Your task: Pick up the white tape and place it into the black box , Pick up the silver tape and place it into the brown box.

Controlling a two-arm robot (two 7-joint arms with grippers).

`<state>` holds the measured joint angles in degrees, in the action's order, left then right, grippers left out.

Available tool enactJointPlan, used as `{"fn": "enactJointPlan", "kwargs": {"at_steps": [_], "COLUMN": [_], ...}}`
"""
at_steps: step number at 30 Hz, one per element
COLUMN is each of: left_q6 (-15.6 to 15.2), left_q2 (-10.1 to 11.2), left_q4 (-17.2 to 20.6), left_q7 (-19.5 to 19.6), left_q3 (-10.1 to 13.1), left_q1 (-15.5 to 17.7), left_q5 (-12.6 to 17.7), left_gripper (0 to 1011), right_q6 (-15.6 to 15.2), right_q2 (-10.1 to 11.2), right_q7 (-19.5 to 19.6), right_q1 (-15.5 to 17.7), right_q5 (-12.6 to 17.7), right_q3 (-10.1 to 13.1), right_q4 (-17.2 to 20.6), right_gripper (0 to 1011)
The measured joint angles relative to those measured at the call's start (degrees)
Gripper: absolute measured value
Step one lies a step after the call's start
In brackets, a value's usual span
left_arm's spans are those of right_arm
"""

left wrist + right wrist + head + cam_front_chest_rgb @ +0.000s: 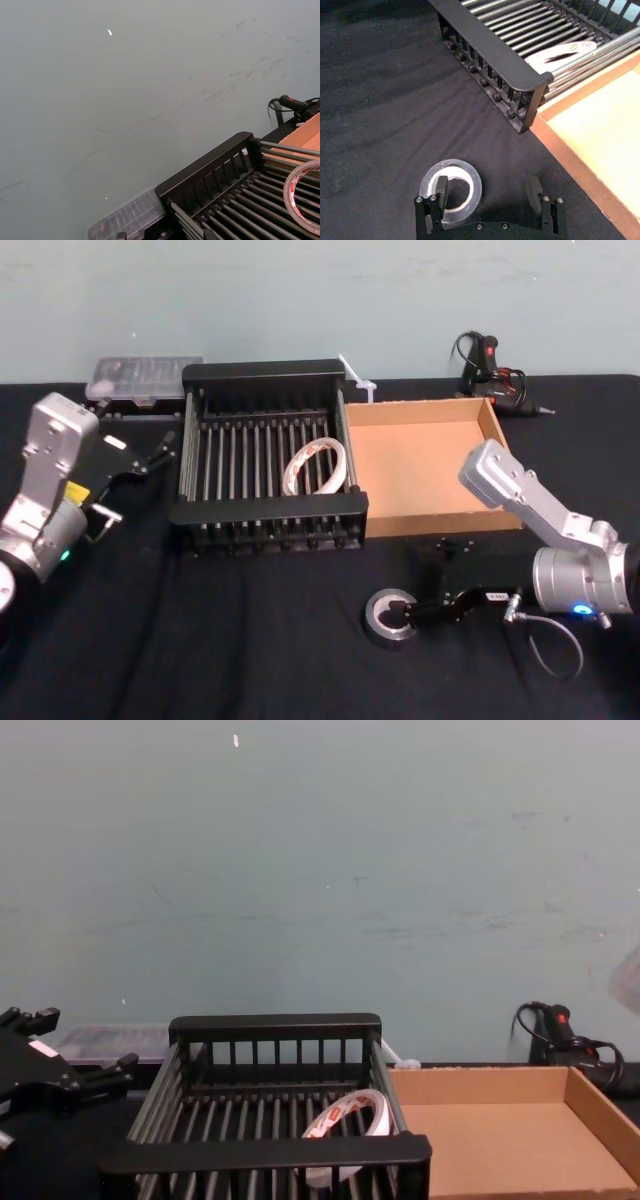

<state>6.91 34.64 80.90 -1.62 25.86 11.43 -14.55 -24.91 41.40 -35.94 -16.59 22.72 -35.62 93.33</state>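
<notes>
While silver tape [371, 620] lies flat on the desk [250, 640] before the brown box [420, 470], the right hand [488, 184], spread, poises one finger over its core (stiff, probably light): pinch the wall. Left hand [150, 452] idles, spread.

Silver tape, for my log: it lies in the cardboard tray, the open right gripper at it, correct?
No. The head view shows the silver tape on the black table before the cardboard tray, not in it, with the open right gripper at it.
</notes>
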Motion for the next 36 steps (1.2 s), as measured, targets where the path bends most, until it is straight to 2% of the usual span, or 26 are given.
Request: {"fn": "enactJointPlan", "kwargs": {"at_steps": [18,36], "left_q6": [0.00,0.00], "left_q2": [0.00,0.00], "left_q4": [0.00,0.00], "left_q7": [0.00,0.00], "left_q3": [0.00,0.00], "left_q1": [0.00,0.00], "left_q5": [0.00,0.00], "left_gripper": [1002,1001], "right_q6": [-1.36,-1.48], "right_q2": [-2.21,-2.28], "right_q7": [-0.08,-0.13], "right_q1": [-1.86,-1.93], "right_q5": [-1.43,-1.47], "right_q3": [-1.95,-2.01], "right_q4": [-3.39,-3.49], "right_gripper": [1002,985]}}
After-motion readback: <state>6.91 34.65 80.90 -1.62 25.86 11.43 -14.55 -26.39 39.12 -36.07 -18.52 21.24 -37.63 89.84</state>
